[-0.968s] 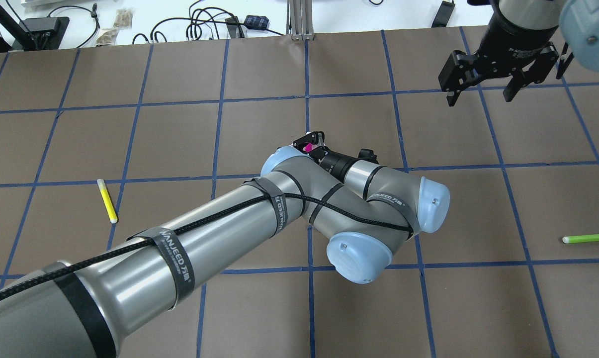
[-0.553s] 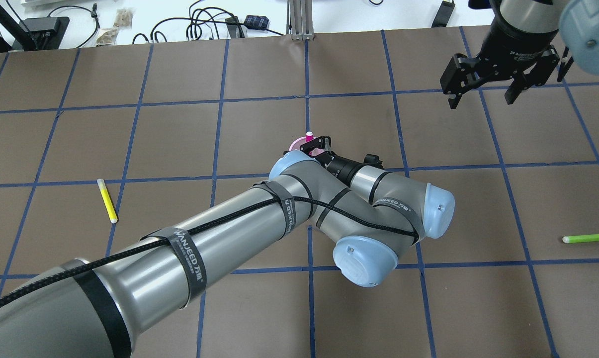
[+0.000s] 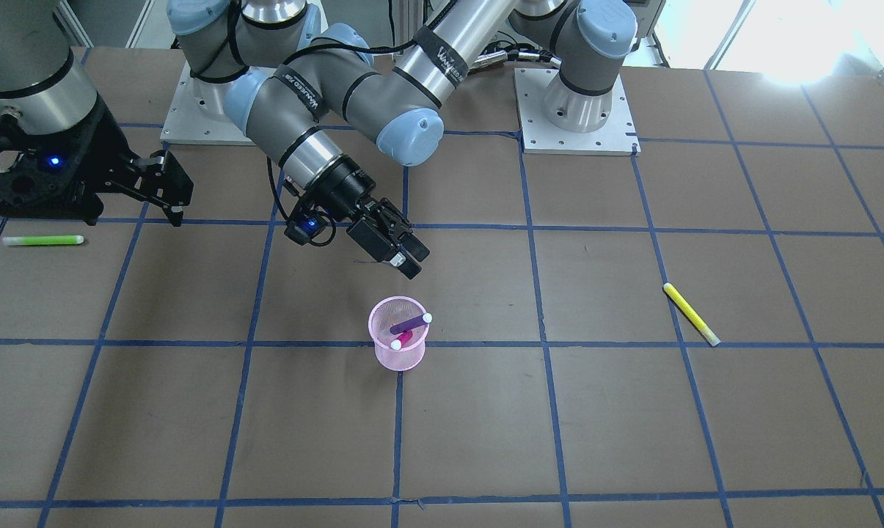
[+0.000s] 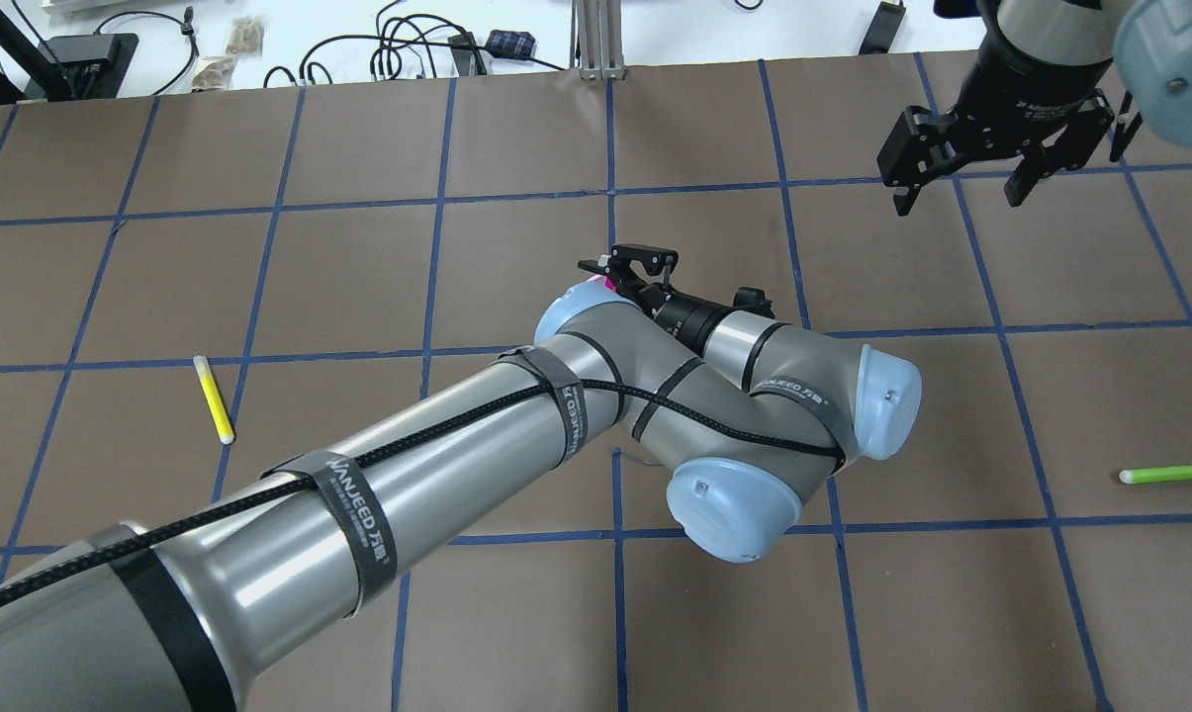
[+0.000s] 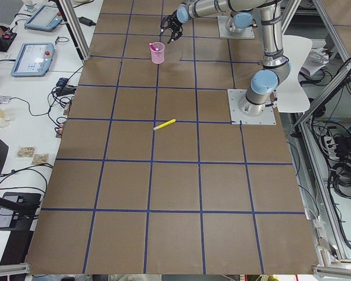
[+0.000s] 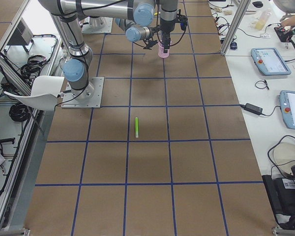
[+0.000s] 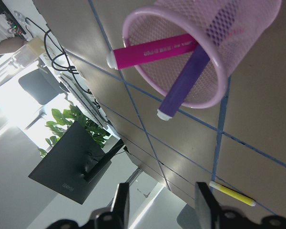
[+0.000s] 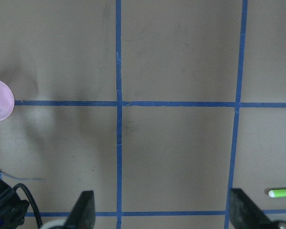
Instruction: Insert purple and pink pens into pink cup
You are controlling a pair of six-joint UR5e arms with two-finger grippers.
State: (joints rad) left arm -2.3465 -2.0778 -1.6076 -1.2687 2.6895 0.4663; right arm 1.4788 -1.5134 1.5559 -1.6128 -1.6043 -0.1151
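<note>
Exterior front-facing, left tool [image 3: 406, 265] spread, near pink cup [image 3: 398, 356], not touching

The pink cup [image 3: 398, 357], a round wire-mesh holder, stands upright on the counter [image 3: 632, 411], right over a crossing of blue tape lines [image 3: 544, 342]. Both pens sit inside it. The purple pen [image 3: 410, 323] and the magenta pink pen [image 3: 404, 338] each lean against the rim, crossing one another, white ends poking above it.
</note>
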